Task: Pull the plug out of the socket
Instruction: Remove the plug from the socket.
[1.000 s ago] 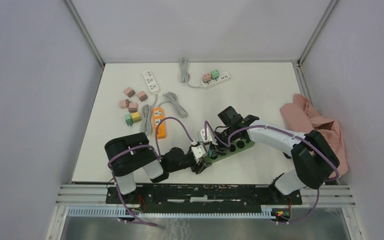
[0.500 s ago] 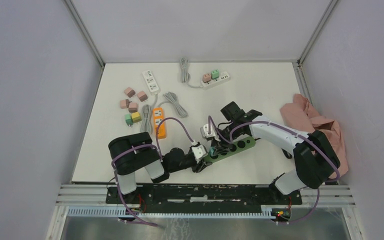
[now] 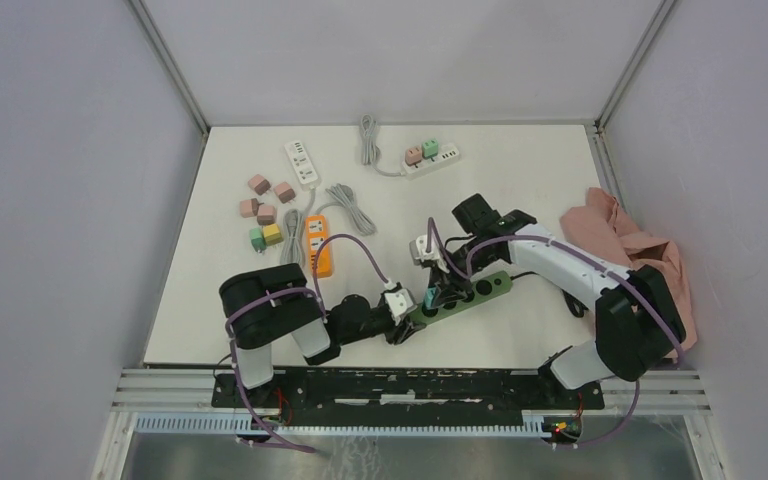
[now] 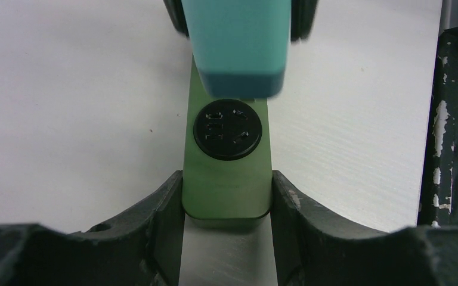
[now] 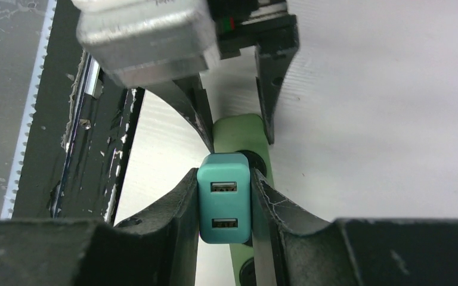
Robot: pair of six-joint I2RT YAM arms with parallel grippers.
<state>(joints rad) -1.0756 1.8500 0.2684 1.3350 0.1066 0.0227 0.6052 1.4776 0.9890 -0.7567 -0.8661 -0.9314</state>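
A green power strip [image 3: 468, 292] with black round sockets lies on the white table near the front. My left gripper [image 4: 227, 208] is shut on the strip's near end [image 4: 226, 185]. A teal USB plug [image 5: 224, 205] with two ports is held between my right gripper's [image 5: 225, 208] fingers, lifted just above the strip. In the left wrist view the plug [image 4: 238, 44] hangs above an empty socket [image 4: 227, 128]. In the top view the plug [image 3: 428, 298] sits by the right gripper [image 3: 434, 293], close to the left gripper [image 3: 406, 318].
An orange power strip [image 3: 319, 245], a white strip [image 3: 301, 163] and another white strip with pink and green plugs [image 3: 430, 158] lie farther back. Several loose pink, green and yellow plugs [image 3: 265, 213] lie at the left. A pink cloth [image 3: 628, 255] lies at the right edge.
My right arm has risen a little, carrying the teal plug. The green strip has stayed in about the same place. My left gripper stays on the strip's end.
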